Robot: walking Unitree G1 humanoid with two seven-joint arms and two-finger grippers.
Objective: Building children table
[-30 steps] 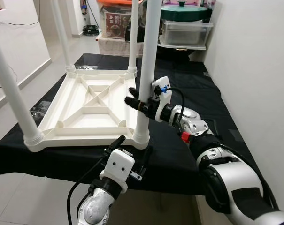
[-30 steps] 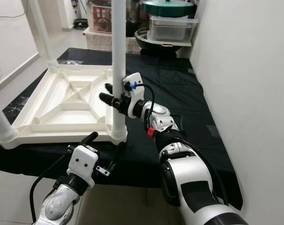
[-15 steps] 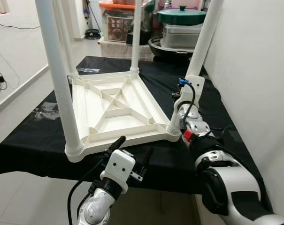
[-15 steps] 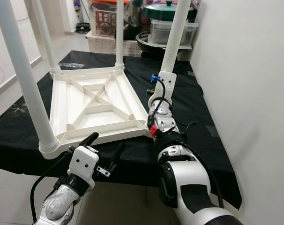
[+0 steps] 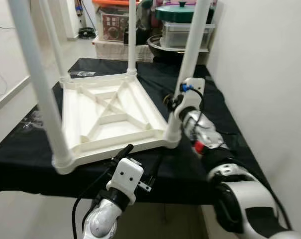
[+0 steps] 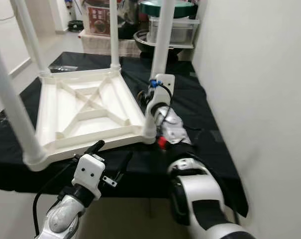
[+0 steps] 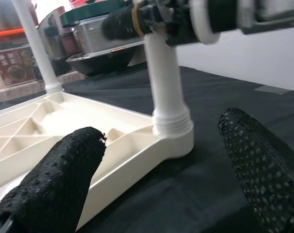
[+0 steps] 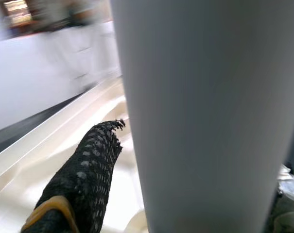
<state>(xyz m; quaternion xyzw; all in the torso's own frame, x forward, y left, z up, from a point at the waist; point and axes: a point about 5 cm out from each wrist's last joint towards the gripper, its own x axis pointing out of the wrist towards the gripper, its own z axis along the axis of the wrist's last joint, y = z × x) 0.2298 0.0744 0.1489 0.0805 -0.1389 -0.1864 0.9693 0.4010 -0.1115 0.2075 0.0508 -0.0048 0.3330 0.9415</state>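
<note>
White children's table (image 5: 108, 107) upside down on the black-draped surface (image 5: 217, 107), ribbed underside up, four white legs rising from its corners. Right claw (image 5: 174, 102) closed around the near right leg (image 5: 187, 64), low on the pole, a short way above the socket; in the right wrist view one black finger (image 8: 83, 177) pressed alongside the broad white pole. Left claw (image 5: 140, 162) low at the near edge of the surface, just in front of the table's near rim, holding nothing, fingers spread wide; in the left wrist view both black fingertips (image 7: 57, 182) apart, with the leg socket between them farther off. Beyond the far end of the surface, a clear plastic box (image 5: 185, 35) under a dark green lid (image 5: 180, 12), contents not discernible, sitting over a dark round bowl (image 5: 160, 45). Beside these, a box with a printed red-brown label (image 5: 113, 25), topped by an orange lid (image 5: 108, 2). Small clear packet (image 5: 80, 74) on the cloth at the table's far left corner. White wall (image 5: 259, 74) along the right side.
</note>
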